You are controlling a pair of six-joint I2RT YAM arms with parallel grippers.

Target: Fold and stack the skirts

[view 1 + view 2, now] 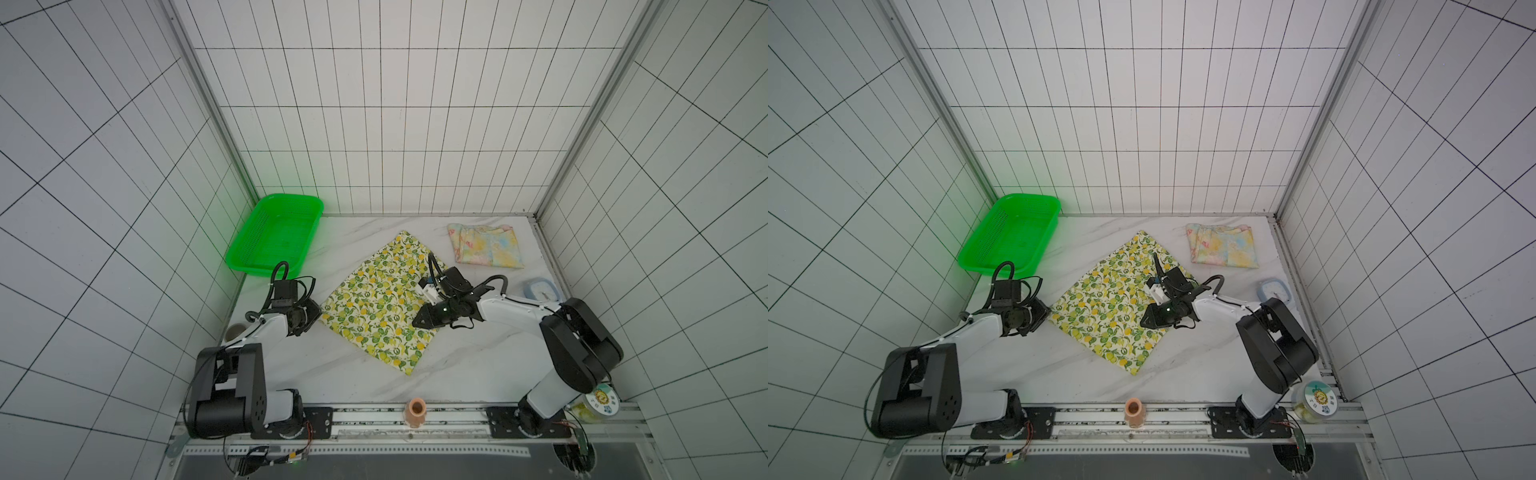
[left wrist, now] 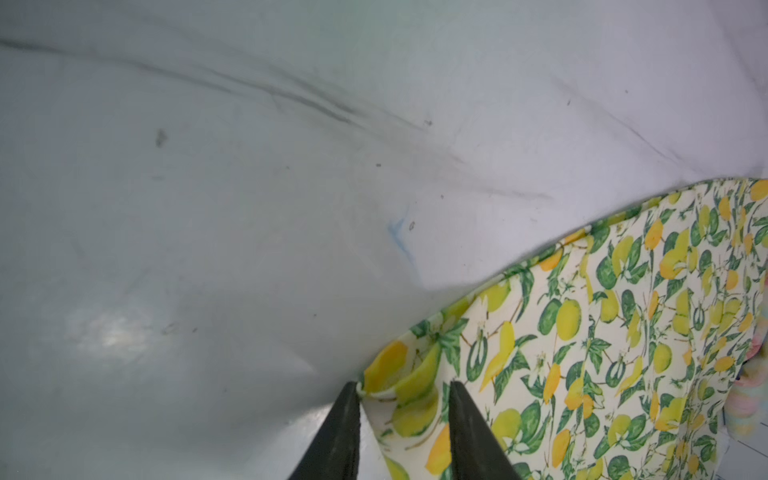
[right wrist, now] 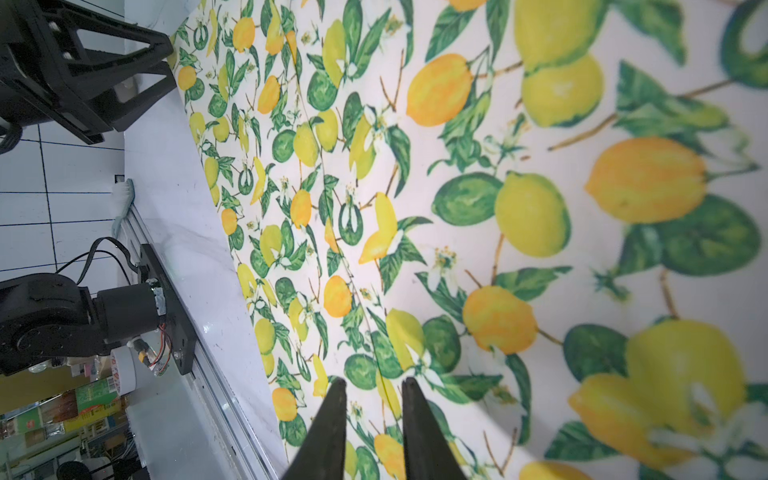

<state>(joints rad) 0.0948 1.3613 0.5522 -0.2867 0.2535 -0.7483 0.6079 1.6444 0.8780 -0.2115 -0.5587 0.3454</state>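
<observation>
the left gripper (image 2: 403, 384) has its two fingers apart, straddling the near-left corner of the lemon skirt (image 2: 582, 332). the corner is curled up between them and one finger touches its hem, but nothing is pinched yet. by my reading this is the set-up for taking that corner and carrying it over into a fold.

the right gripper (image 3: 374, 380) sits low over the same skirt near its right edge, with only a narrow gap between its fingers. a crease in the cloth runs up into that gap, but i cannot tell whether it grips the cloth or only presses on it. it is probably there to hold that side while the other corner is taken.

in both top views the lemon skirt lies spread flat as a tilted square in the middle of the table (image 1: 457, 365). the pastel skirt (image 1: 486, 245) lies folded in the far right corner, well apart, likely the base for the stack.

the surface is pale marble with grey veins. a green basket (image 1: 278, 237) stands empty at the far left, and white walls (image 1: 395, 124) with a black grid close in three sides.
</observation>
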